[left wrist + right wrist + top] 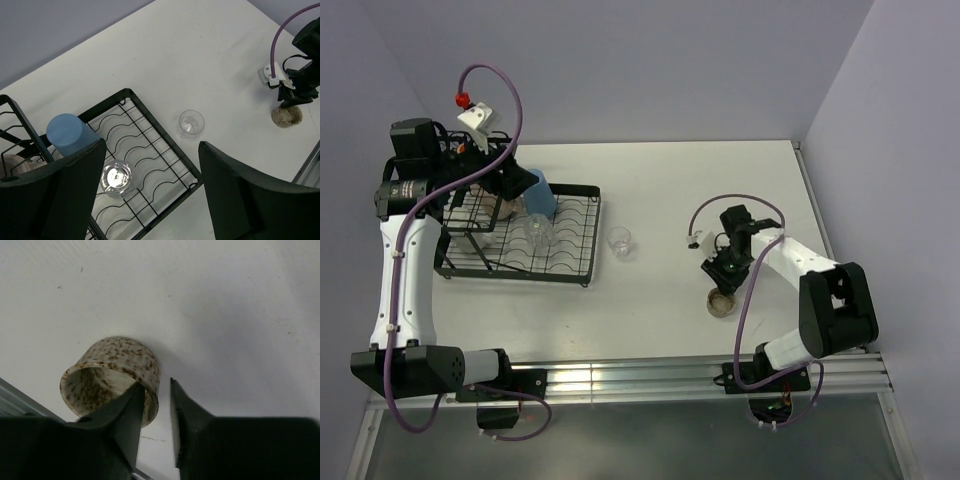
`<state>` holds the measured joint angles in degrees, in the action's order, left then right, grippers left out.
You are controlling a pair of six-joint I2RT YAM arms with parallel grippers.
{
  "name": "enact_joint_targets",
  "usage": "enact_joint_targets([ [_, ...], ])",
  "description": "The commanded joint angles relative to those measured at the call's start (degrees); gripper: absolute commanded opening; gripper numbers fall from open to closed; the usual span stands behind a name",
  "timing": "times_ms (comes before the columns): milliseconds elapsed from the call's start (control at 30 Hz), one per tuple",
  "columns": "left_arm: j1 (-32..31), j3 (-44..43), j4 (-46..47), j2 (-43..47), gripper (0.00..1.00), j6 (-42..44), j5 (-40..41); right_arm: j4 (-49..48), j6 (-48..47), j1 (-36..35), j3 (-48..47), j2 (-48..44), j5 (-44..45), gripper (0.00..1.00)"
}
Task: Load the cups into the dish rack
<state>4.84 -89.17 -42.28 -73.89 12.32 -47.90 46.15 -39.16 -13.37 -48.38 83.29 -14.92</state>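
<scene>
A low brown-speckled cup (pixel 120 357) stands upright on the table near the right arm (pixel 721 303). My right gripper (pixel 156 384) straddles its far wall, one finger inside and one outside, with a gap still showing at the outer finger. The black wire dish rack (pixel 592 238) lies at the left. An upturned blue tumbler (pixel 67 132) and an upturned clear glass (pixel 116 177) sit in it. A second clear glass (pixel 191 123) stands on the table just right of the rack. My left gripper (pixel 151 147) hangs open above the rack's far part, holding nothing.
Another pale cup (pixel 12 165) shows partly in the taller basket section, mostly hidden by my left finger. Purple cables loop off both arms. Walls close in behind and at the right, and the metal rail runs along the near table edge (pixel 670 375).
</scene>
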Motion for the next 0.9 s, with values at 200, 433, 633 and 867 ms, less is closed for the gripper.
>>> enact_joint_targets([
  [200, -0.18, 0.22, 1.24, -0.03, 0.82, -3.00, 2.46, -3.44, 0.66, -0.79, -0.48, -3.82, 0.07, 0.00],
  [433, 0.08, -0.83, 1.06, -0.38, 0.91, -8.00, 2.55, -7.55, 0.31, -0.78, -8.29, -15.59, 0.24, 0.00],
  [633, 1.31, -3.81, 0.28, -1.78, 0.99, -14.84, -4.46, -16.77, 1.28, -2.01, -18.06, -20.61, -0.99, 0.00],
  [867, 1.49, -4.00, 4.39, -2.58, 0.99, -28.57, -12.90, -40.49, -4.60, -11.23, -14.57, -26.94, 3.66, 0.00],
])
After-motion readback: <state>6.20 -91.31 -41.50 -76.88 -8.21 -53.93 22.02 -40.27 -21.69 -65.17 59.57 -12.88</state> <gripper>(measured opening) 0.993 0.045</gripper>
